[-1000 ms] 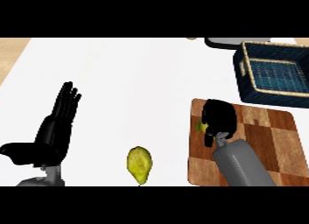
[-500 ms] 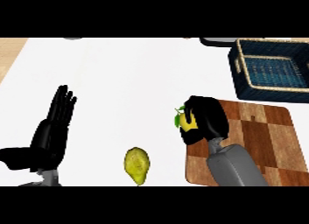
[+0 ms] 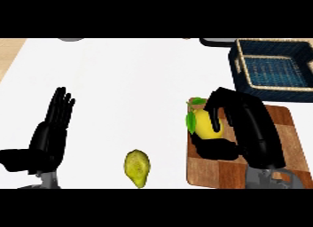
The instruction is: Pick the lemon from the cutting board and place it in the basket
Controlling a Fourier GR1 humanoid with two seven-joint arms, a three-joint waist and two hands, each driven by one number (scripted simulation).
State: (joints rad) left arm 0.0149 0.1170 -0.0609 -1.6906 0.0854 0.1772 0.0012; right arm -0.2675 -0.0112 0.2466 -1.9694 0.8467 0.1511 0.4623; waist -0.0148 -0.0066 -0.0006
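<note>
Gripped in the curled fingers and thumb of the right hand [image 3: 240, 126], the lemon [image 3: 203, 123] is seen over the left edge of the board [image 3: 293, 146], with a small green leaf at its top. Compared with half a second ago, the lemon is exposed more fully beside the hand, and hand and fruit are found farther right in the view, nearer the basket [image 3: 274, 70]. The left hand [image 3: 51, 133] is unchanged: it is held open at the lower left, fingers straight and pointing up, thumb out to the side. A pear [image 3: 137, 167], tapering to its stem end, yellow-green and mottled, is left lying on the white counter [image 3: 126, 75] between the two hands, as before. The board is wooden, patterned in light and dark brown squares, with rounded corners. The basket is rectangular and woven, dark blue with pale rim trim and handle slots at its ends; it is set just beyond the board's far edge.
</note>
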